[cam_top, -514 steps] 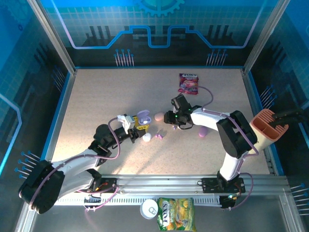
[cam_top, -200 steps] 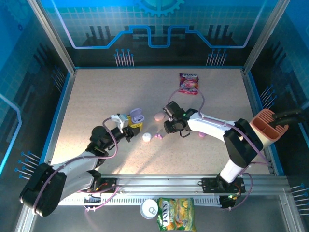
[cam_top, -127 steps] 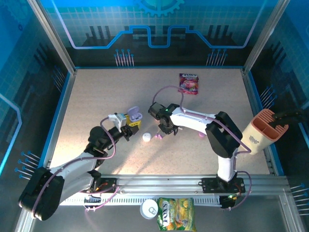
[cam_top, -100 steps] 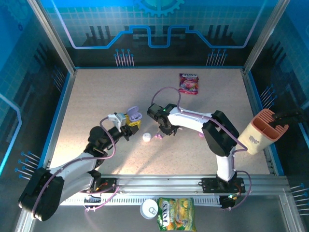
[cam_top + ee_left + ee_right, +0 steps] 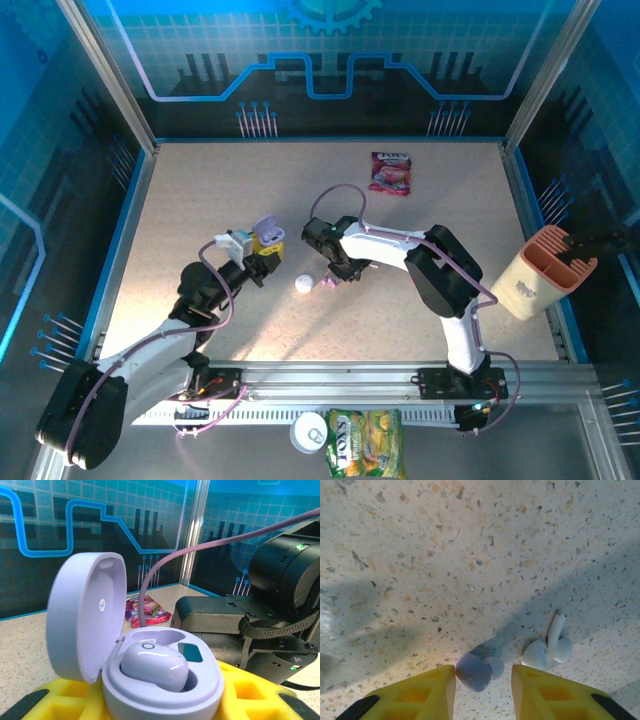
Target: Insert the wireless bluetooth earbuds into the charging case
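Earbuds in sight include two lilac and one white. One speckled table (image 5: 200, 190) carries my two arms. At its right edge stands one peach-coloured holder (image 5: 548, 262). I count two snack packets. A green-and-yellow packet (image 5: 365, 440) lies on the near ledge with one can (image 5: 310, 432) just beside it on the left, and a red-pink packet (image 5: 390, 172) lies at the far side.

My left gripper (image 5: 264, 242) is clamped on one lilac charging case (image 5: 160, 690), held left of centre with its lid tipped up. One small white round thing (image 5: 303, 284) lies near it to the right; bud or case, I cannot tell.

My right gripper (image 5: 482, 692) is down at the tabletop near centre. Its yellow fingers (image 5: 420, 697) stand apart on either side of the loose lilac earbud (image 5: 474, 671), with a sliver of gap on the right, so nothing is gripped. Just right of that bud lies the white stemmed earbud (image 5: 549, 649). The seated lilac earbud (image 5: 152, 666) rests inside the case.
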{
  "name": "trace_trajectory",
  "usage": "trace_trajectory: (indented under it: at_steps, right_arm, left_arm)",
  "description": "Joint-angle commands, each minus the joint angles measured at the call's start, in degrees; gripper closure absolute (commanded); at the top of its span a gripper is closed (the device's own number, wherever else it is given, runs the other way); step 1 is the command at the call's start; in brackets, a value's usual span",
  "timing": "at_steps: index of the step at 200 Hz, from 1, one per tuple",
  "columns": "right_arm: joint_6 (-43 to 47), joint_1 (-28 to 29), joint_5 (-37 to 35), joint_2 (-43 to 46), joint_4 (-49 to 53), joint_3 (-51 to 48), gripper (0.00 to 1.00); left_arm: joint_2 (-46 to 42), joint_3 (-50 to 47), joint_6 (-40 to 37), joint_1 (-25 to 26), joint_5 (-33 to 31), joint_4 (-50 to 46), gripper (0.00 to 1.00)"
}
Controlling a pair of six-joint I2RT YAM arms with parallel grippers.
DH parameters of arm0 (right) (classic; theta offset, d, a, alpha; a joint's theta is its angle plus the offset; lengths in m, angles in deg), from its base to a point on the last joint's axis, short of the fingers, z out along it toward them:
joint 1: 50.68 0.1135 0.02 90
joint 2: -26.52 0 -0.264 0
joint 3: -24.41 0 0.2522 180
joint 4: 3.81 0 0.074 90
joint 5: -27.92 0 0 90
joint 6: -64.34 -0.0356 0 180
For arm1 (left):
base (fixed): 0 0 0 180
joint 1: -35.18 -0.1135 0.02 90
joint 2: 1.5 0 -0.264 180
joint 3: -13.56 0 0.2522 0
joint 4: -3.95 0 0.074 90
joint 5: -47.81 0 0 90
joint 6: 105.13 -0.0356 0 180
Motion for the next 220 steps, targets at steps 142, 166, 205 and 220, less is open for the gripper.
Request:
trace_trajectory:
  at_steps: [142, 166, 205, 220]
  right_arm:
    - [-1.1, -0.2, 0.1, 2.0, -1.7, -0.6, 0.82]
    - [-3.0, -1.4, 4.0, 7.6, -4.0, -3.2, 0.83]
    - [-6.7, -3.9, 14.5, 21.2, -9.3, -9.5, 0.82]
    - [-7.8, -5.0, 19.6, 27.4, -11.9, -12.2, 0.82]
  left_arm:
    - [0.9, 0.4, 0.1, -0.7, 1.4, -0.6, 0.66]
    - [3.8, 0.3, -0.8, -0.7, 3.8, 2.9, 0.66]
    - [8.5, 0.6, -2.6, 0.5, 8.2, 8.8, 0.67]
    - [9.6, 1.3, -4.9, 2.4, 8.9, 9.2, 0.67]
